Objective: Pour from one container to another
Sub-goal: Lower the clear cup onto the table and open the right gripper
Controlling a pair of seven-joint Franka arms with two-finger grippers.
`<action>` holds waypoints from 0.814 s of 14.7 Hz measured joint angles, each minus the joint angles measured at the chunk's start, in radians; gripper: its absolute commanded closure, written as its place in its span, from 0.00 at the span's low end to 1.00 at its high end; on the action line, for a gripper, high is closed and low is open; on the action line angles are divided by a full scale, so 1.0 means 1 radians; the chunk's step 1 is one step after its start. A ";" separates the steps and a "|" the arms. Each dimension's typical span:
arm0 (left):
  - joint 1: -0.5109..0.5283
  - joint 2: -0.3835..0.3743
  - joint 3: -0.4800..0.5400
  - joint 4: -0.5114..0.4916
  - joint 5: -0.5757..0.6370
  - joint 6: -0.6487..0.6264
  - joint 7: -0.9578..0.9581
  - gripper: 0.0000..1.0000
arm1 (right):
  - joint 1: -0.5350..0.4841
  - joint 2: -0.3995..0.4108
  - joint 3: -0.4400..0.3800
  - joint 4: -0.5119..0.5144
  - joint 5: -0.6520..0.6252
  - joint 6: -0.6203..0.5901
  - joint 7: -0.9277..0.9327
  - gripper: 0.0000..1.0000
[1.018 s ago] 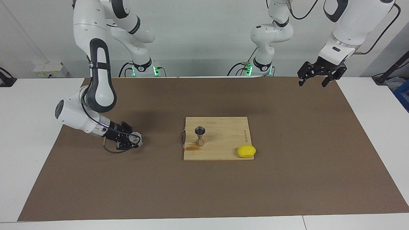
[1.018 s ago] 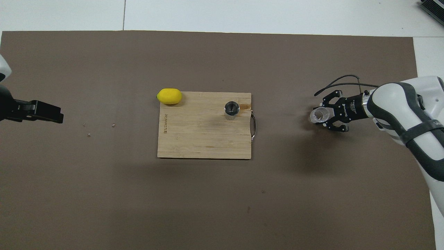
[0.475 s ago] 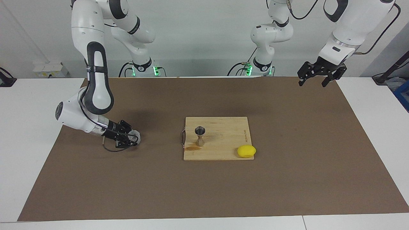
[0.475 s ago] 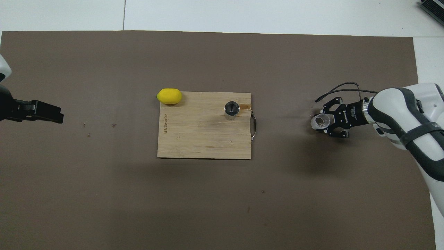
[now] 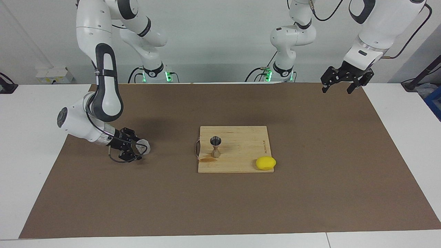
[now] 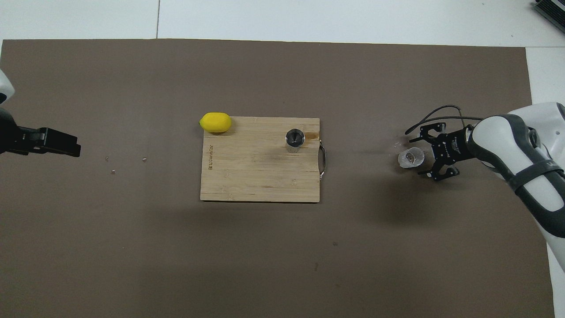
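Clear cup (image 5: pixel 142 147) (image 6: pixel 411 158) sits on the brown mat (image 5: pixel 310 193) toward the right arm's end of the counter, well apart from the cutting board (image 5: pixel 241 162). Right hand (image 5: pixel 135 150) (image 6: pixel 427 155) is low, fingers spread wide either side of the cup, not gripping it. Jigger (image 5: pixel 216 146) (image 6: pixel 295 139) upright on the board near its handle; lemon (image 5: pixel 265 163) (image 6: pixel 215 122) at the board's corner. Left hand (image 5: pixel 341 86) waits raised over the mat's edge, open and empty.

One cup (image 6: pixel 411 158), one jigger (image 5: pixel 216 146), one lemon (image 5: pixel 265 163), one board (image 5: pixel 241 148).
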 measured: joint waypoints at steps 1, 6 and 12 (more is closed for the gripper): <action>0.000 0.000 0.000 0.000 0.000 0.000 0.000 0.00 | 0.000 -0.007 0.000 0.000 -0.044 0.000 -0.014 0.00; 0.000 0.000 0.000 0.000 0.000 0.000 0.000 0.00 | 0.000 -0.053 0.000 -0.001 -0.255 -0.003 -0.238 0.00; 0.000 0.000 0.000 0.000 0.000 0.000 0.000 0.00 | 0.018 -0.148 0.014 0.011 -0.318 -0.093 -0.656 0.00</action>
